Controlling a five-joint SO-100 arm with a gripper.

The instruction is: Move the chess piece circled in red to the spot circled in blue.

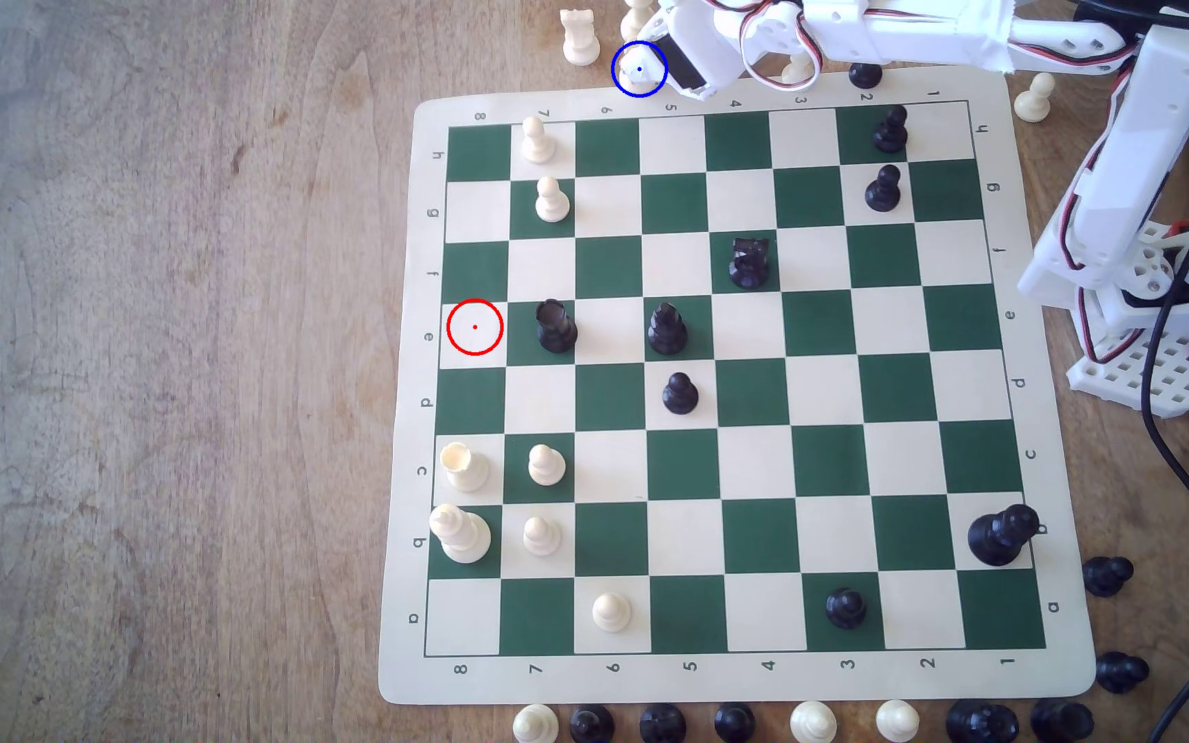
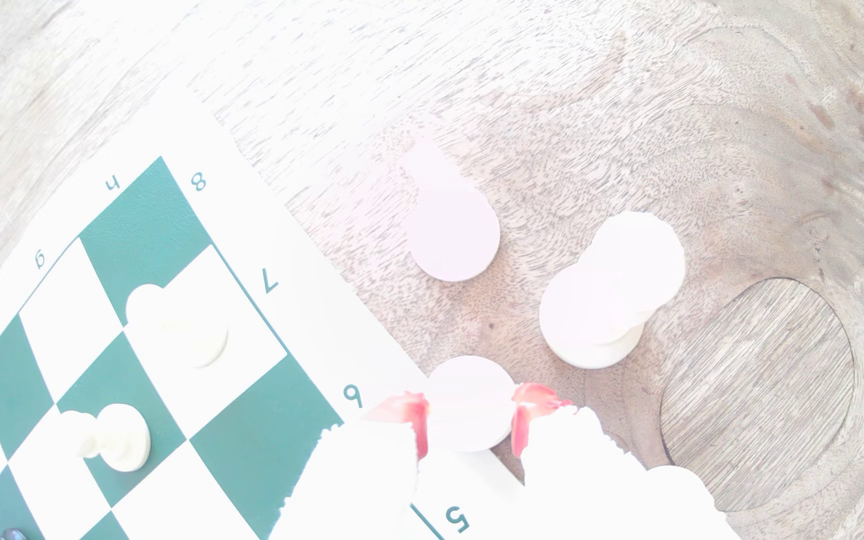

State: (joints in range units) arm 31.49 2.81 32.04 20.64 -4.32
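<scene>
Hand (image 2: 470, 415) clamped on the cream piece (image 2: 469, 402) inside the blue circle (image 1: 639, 69), board's 12 o'clock edge; I'd release next, then lift straight up.

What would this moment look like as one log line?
tool around cream piece | at blue spot | red-circled square empty | grip unclear

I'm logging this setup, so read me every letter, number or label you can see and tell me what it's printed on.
"8 7 6 5 4 3 2 1": near border of the chess mat, repeated along its far border.
"a b c d e f g h": both side borders of the mat.
"8", "7", "6", "5", "h", "g": the same border marks, wrist view.
No brand or other text is readable.
</scene>
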